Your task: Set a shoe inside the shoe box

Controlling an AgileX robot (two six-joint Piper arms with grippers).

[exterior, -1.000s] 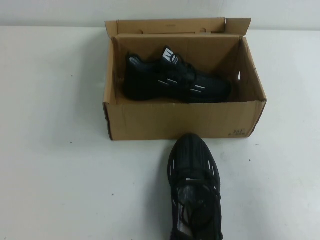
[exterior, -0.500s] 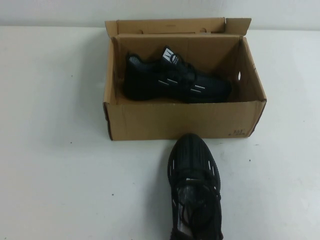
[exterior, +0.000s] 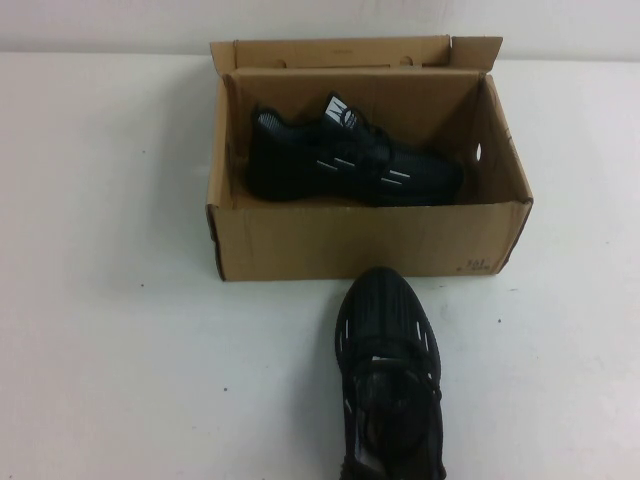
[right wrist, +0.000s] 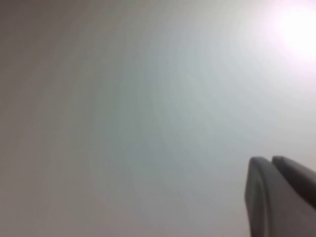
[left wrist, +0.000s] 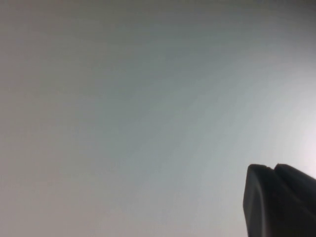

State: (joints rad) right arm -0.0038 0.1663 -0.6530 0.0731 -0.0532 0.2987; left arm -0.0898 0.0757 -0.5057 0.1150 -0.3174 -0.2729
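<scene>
Opening stage of the packing task: the approach to the shoe has not yet begun. The shoe box (exterior: pixel 365 240) stands open on the surface (exterior: pixel 110 330), its flap lid upright at the far side, and already holds one black sneaker (exterior: pixel 350 165) lying on its side. The shoe (exterior: pixel 388 375) to be packed rests on the surface just outside the box's near wall, toe pointing at that wall. Neither arm appears in the high view. The left end effector (left wrist: pixel 274 170) and the right end effector (right wrist: pixel 272 160) each show only in their own wrist view, jaws pressed together, empty, with nothing but bare pale background ahead; shoe and box lie outside both views. By judgement, the next move calls for one end effector to open and descend on the shoe's collar or midfoot.
</scene>
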